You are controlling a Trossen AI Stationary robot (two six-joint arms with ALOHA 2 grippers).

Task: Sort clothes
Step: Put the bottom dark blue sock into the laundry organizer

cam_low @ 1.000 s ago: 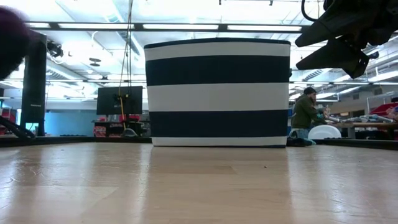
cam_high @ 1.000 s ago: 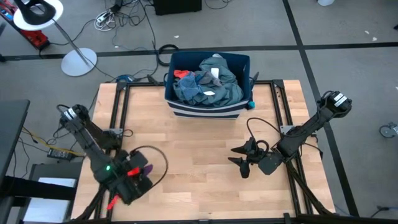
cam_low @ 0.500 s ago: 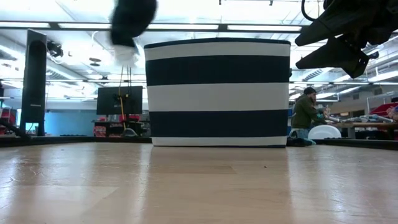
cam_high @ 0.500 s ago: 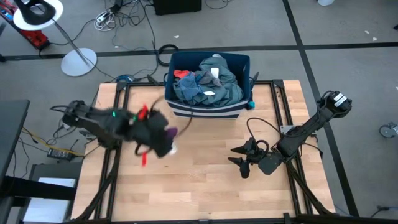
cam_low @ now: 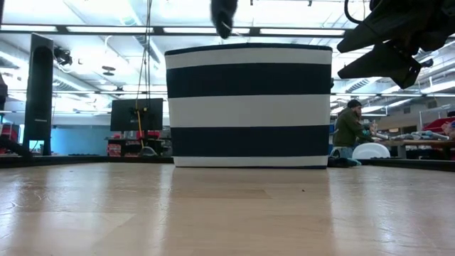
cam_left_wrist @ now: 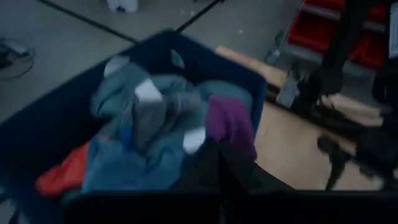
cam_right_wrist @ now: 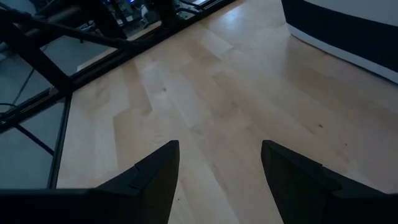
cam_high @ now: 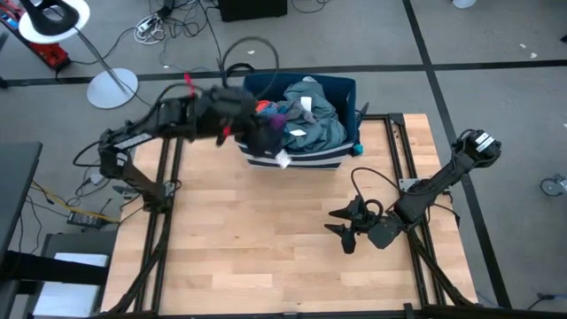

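My left gripper [cam_high: 251, 121] is high over the near left rim of the navy, white-striped bin [cam_high: 297, 156]. It is shut on a black and maroon garment [cam_high: 270, 135], which also shows in the left wrist view [cam_left_wrist: 229, 127] and at the top of the low view [cam_low: 224, 14]. Inside the bin lie teal-grey clothes [cam_high: 306, 122] and a small red piece [cam_high: 259, 106]. My right gripper [cam_high: 340, 227] is open and empty, a little above the table at its right side. My left gripper holds the black and maroon garment from above. The garment itself and the blur hide the place of contact. The garment hangs bunched below the fingers, lifted clear of the table, its white tag [cam_high: 283, 160] dangling at the bin's near rim.
The bin stands at the middle of the table's far edge [cam_low: 249, 107]. Bare wooden tabletop [cam_high: 266, 239] lies between the bin and the near edge. A lamp stand [cam_high: 111, 87] and cables are on the floor beyond the table.
My left gripper has swung fast from the table's near left corner up and toward the far edge, ending over the bin's left side. It has carried the dark garment along, lifted clear all the way.
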